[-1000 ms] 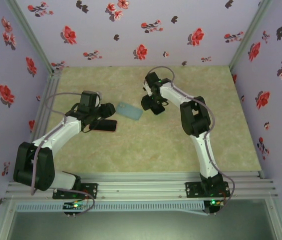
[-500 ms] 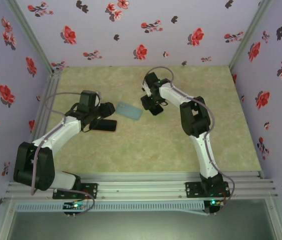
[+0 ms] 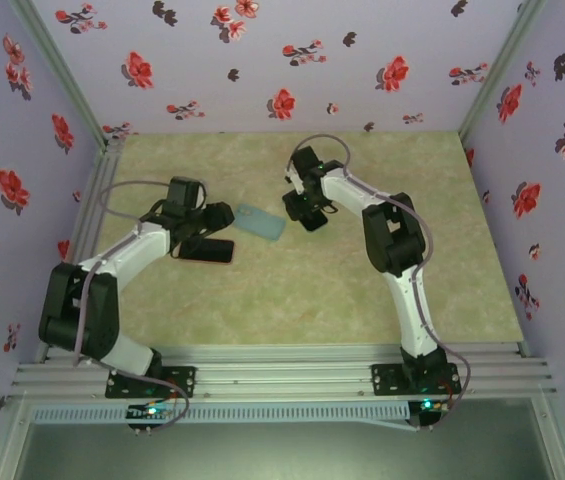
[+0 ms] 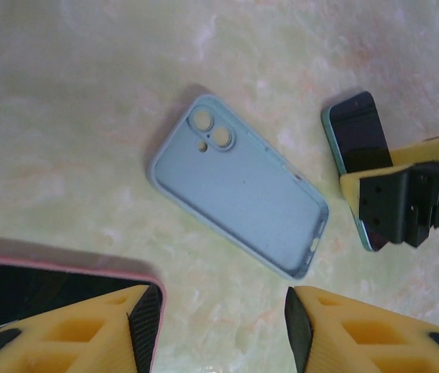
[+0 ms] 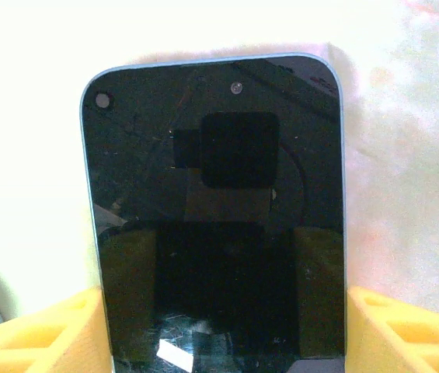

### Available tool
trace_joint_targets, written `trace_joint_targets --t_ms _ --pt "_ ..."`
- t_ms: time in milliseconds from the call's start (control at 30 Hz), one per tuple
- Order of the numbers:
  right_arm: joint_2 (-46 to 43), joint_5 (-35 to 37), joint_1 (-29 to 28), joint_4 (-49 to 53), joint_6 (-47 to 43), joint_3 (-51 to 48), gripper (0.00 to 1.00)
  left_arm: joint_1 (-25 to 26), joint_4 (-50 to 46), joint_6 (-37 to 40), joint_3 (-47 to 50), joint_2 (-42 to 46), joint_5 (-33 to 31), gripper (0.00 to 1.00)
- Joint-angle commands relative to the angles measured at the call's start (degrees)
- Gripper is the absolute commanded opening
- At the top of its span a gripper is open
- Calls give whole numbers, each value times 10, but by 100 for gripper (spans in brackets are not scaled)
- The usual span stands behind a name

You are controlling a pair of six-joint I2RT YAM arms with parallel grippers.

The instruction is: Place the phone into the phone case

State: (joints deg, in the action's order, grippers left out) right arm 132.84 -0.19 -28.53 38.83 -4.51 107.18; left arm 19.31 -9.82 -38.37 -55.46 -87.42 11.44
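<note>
Left end effector [image 3: 216, 218]: released. Its yellow fingers [image 4: 87, 326] stand apart, with bare table [image 3: 362, 280] showing in the gap between them. It hangs low over the left half of the table.
Pink-edged phone [image 4: 48, 284]: lies flat with its dark screen up. One corner runs under the left finger of the left end effector, and it sits just nearer the arm bases than the phone case.
Phone case [image 4: 238, 186]: pale blue and empty, lying open side up on the table. Its camera cut-outs are at the far-left end. It sits between the two end effectors and touches neither.
Phone [image 5: 215, 194]: teal-edged with a dark screen facing up, just right of the phone case and apart from it. Whether it rests on the table or is raised a little cannot be told.
Right end effector [image 3: 304, 210]: grasping the phone, one yellow finger [image 5: 40, 334] pressed against each long edge at the phone's lower end.
</note>
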Motion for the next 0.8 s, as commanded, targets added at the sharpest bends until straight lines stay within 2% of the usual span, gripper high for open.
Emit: trace_joint_targets --t_ms 0,400,767 --pt "-30 4 5 32 -5 -19 54 -4 21 20 -36 -27 15 51" --pt "-60 -19 4 42 -8 -32 54 -10 31 54 -113 -120 81 51" --pt "-100 -15 -7 40 -22 -81 54 -14 20 87 -208 -219 216 49"
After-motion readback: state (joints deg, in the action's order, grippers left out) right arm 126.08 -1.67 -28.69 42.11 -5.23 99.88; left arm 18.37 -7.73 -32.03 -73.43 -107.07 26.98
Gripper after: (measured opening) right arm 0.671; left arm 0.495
